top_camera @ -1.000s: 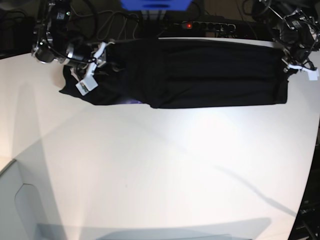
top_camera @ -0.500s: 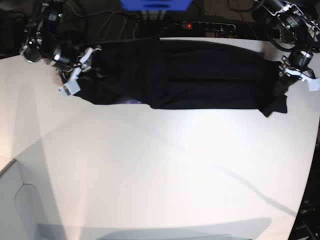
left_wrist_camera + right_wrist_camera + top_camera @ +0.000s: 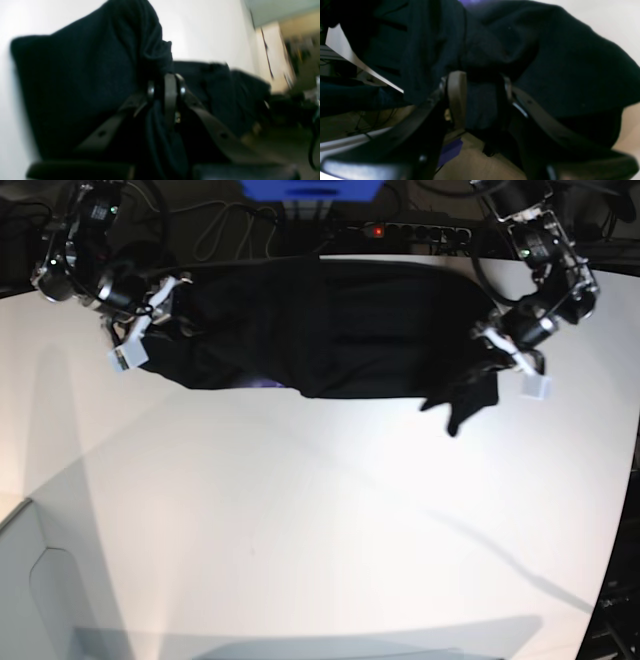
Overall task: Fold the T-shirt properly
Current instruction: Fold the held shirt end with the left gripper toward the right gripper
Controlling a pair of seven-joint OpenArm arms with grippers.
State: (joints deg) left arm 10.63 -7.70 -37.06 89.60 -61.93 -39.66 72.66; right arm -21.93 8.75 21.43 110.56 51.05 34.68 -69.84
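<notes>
Plainly, going from the left of the base view, the right claw (image 3: 150, 320) comes first, at the far-left corner of the white worktop (image 3: 300, 520). In its own wrist view the right claw (image 3: 476, 100) has its jaws part way apart with the black cloth lying beyond the fingers, so it is not holding the T-shirt (image 3: 320, 330). That end of the garment lies on the surface.

Moving along, the T-shirt lies as a long dark band across the far edge of the worktop, already narrowed into a strip, its middle flat and fairly smooth. Beyond it a power strip (image 3: 405, 230) with a red light sits among cables.

At the right of the base view the left claw (image 3: 510, 355) holds the other end raised, with a loose flap hanging down towards the worktop. The left wrist view shows the left claw (image 3: 166, 90) drawn almost together, pinching a thin fold of the T-shirt (image 3: 75, 82).

By my judgement the step in hand is the crosswise fold: the left arm's end is being carried over the middle. The next move calls for bringing that end across level, laying it on the flat part with edges matched, and letting go only once the hanging flap is spread rather than tucked under.
</notes>
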